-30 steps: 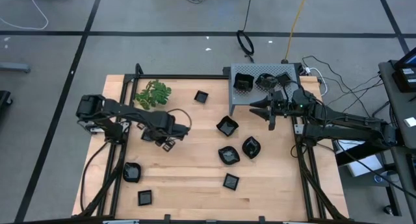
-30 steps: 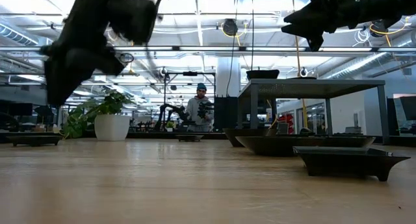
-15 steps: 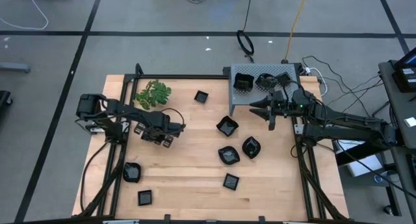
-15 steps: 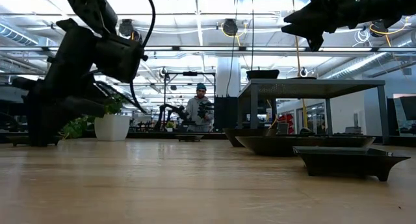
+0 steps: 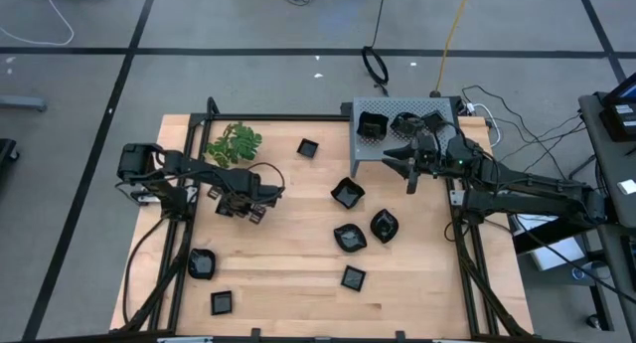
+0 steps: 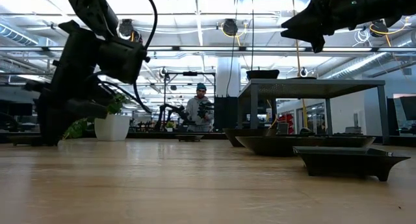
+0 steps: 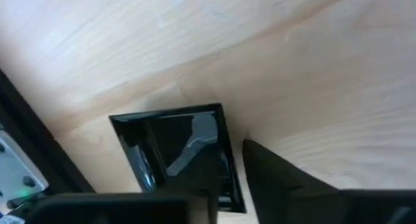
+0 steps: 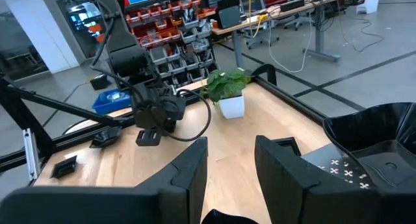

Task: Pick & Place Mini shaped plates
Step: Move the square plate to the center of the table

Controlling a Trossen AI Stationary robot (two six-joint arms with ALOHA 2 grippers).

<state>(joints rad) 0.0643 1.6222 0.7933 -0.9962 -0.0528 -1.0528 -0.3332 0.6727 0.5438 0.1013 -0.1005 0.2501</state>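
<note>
A: Wooden table [image 5: 298,273], seen from above. Where do the plates lie?

B: One square plate [image 5: 307,148] sits at the far middle of the table. A cluster of four lies in the middle: [image 5: 347,194], [image 5: 384,225], [image 5: 349,238], [image 5: 353,277]. Two more are at the near left corner: [image 5: 202,264], [image 5: 222,302]. Several sit on the grey perforated box [image 5: 397,134] at the far right.

A: Left gripper [image 5: 250,210]?

B: Low at the table, near the green sprig [image 5: 235,144]. Its wrist view shows another square plate [image 7: 175,152] on the wood, one wall of it between the two fingers [image 7: 292,182]. Fingers part-way spread; a firm pinch cannot be told.

A: Right gripper [image 5: 409,177]?

B: Held high above the table, just in front of the box. Fingers [image 8: 188,172] apart with a clear gap, nothing between them.

A: Background?

B: Low view shows a workshop hall with a person [image 6: 199,111] standing far behind the table
</note>
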